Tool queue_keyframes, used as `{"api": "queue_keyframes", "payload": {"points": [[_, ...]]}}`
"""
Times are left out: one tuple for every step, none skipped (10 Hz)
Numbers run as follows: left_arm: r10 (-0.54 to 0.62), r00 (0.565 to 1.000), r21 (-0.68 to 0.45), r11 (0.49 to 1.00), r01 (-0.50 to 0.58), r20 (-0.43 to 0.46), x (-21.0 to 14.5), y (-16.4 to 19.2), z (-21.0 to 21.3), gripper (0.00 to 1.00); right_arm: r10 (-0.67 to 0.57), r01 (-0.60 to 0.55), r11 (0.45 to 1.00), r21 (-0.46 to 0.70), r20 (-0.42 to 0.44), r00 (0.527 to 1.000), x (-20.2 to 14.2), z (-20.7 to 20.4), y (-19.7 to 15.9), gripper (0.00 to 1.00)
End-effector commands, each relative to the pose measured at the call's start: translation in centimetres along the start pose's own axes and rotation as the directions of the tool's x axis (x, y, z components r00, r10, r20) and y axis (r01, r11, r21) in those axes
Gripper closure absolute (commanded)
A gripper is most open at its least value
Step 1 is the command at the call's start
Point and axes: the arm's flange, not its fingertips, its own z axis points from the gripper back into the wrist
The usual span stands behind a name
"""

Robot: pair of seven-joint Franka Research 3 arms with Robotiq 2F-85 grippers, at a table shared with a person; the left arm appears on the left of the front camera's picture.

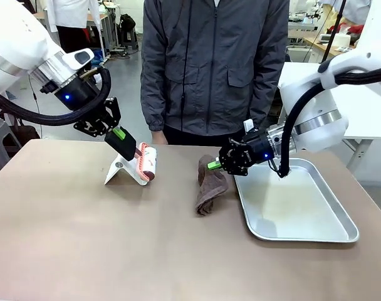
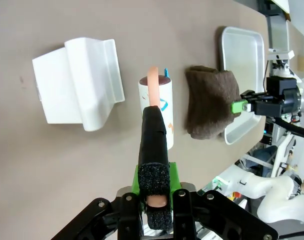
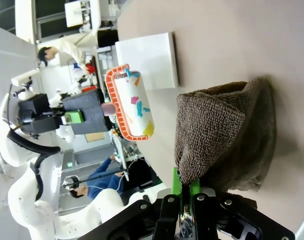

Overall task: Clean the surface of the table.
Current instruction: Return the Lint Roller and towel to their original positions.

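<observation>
1. A wide taupe-brown surface (image 1: 115, 251) stretches across a busy lab, with a person in a dark grey jacket (image 1: 212, 63) standing at its far edge and white tables and equipment behind.

2. The silver tray (image 1: 303, 235) sits on the surface at the robot's right; a brown cloth (image 1: 210, 186) lies just beside the tray's left rim, and a white stand (image 1: 118, 170) rests well to the left of the tray, beyond the cloth.

3. The right gripper (image 1: 214, 165), above the tray's far-left corner, is clamped on an upper fold of the cloth, whose lower part trails on the surface.

4. The left gripper (image 1: 123, 139), far to the tray's left, is closed on the black handle of a lint roller (image 1: 146, 162), which hangs over the stand.

5. Judged from here, the cloth is pinched by a thin fold only; a firm wipe could pull it free or let it bunch rather than lie flat.

6. The cloth's closeness to the tray's rim suggests a sweep that way might snag on or nudge the tray.

7. The roller hangs close to the stand, so a low swing could tip it; with both arms near the middle, crossing paths would risk a collision.
</observation>
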Motion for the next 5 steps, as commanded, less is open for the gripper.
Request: {"api": "queue_keyframes", "payload": {"points": [[-0.018,1.0,0.044,0.999,0.017,0.013,2.3,-0.1,-0.6,0.78,-0.032,0.033,0.997,-0.071,0.013,0.999,0.7,-1.6,0.6,0.94],[-0.009,1.0,0.086,0.996,0.008,0.018,3.0,0.0,-1.0,0.78,-0.049,0.051,0.996,-0.076,0.026,0.998,0.7,-1.9,0.3,0.94],[0.001,1.0,0.103,0.995,-0.003,0.022,3.5,0.1,-1.2,0.78,-0.063,0.066,0.994,-0.088,0.037,0.997,0.8,-2.2,0.0,0.94],[0.032,0.999,0.12,0.992,-0.037,0.042,4.1,0.2,-1.4,0.78,-0.069,0.072,0.993,-0.092,0.041,0.997,0.8,-2.3,-0.2,0.94],[0.042,0.998,0.119,0.992,-0.046,0.04,4.3,0.5,-1.6,0.78,-0.073,0.078,0.992,-0.103,0.055,0.996,0.8,-2.2,-0.3,0.94]]}}
